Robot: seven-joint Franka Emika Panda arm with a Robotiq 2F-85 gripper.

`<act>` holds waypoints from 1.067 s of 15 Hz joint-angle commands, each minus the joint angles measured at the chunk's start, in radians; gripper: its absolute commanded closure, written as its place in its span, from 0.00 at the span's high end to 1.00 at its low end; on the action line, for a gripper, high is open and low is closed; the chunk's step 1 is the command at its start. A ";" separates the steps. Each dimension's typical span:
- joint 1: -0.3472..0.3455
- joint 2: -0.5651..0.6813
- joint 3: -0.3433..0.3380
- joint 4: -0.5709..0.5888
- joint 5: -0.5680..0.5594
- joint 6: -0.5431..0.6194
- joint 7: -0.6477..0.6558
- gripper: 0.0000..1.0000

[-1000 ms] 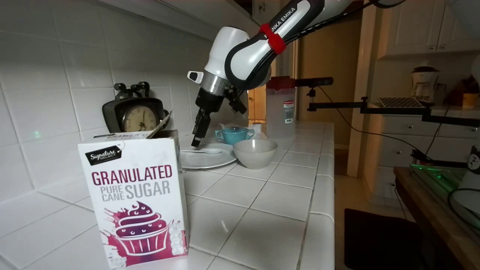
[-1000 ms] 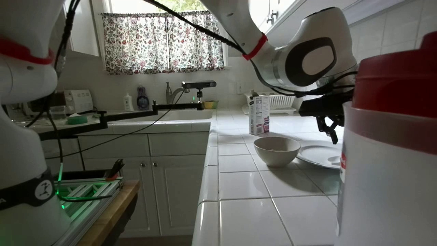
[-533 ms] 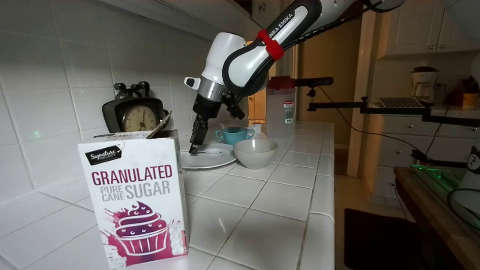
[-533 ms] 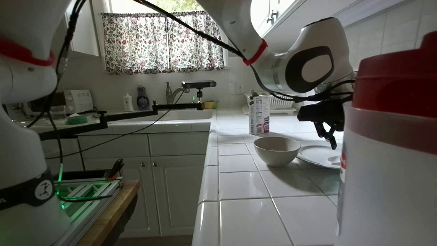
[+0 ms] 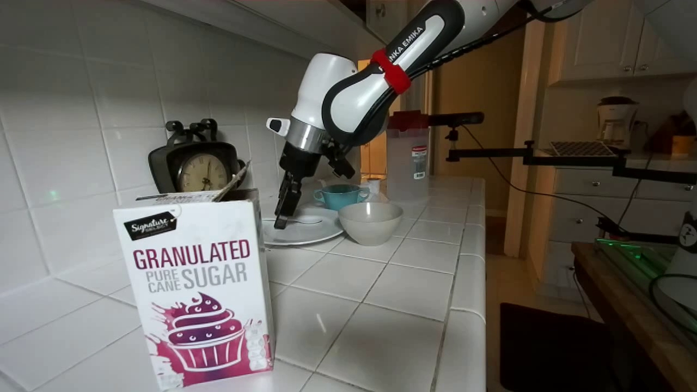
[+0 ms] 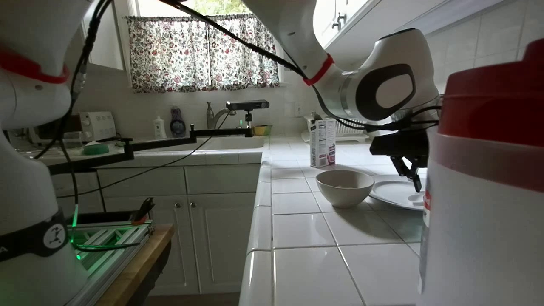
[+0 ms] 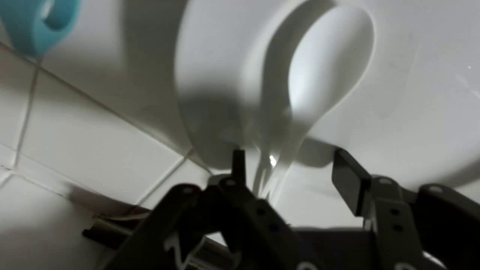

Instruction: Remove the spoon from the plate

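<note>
Parted and released, my gripper [image 7: 290, 172] straddles the handle of the spoon [image 7: 333, 56], one finger to its left and one to its right. By the wrist view the handle runs closer to the left finger, with a wider gap on the right; whether either finger touches it lower down, I cannot tell. The spoon lies on the plate [image 7: 423, 123], its long axis slanting from near to far: the handle comes toward me and a little left, the scoop points away and a little right. The handle's tip is hidden behind my fingers.

In an exterior view that axis lies almost level, left to right across the plate, the scoop pointing right, to the side where the whitish bowl [image 5: 371, 224] stands just beside the plate. I reach down at a tilt there, one finger crossing in front of the handle. Beyond the plate stands the turquoise cup [image 5: 342, 196]; the sugar box [image 5: 196, 294], upright and near, covers the plate's left edge. In an exterior view the red-lidded container [image 6: 484, 212] hides the plate's right part.
</note>
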 commanded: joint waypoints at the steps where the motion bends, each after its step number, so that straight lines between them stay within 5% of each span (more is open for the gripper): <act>1: -0.003 0.024 0.003 0.043 -0.027 -0.023 0.022 0.40; 3: -0.004 0.025 0.003 0.046 -0.025 -0.024 0.022 0.29; 7: -0.004 0.029 0.006 0.051 -0.024 -0.029 0.020 0.31; 10: -0.004 0.025 0.012 0.047 -0.022 -0.028 0.018 0.00; 16: -0.009 -0.019 0.020 0.021 -0.024 -0.032 0.011 0.03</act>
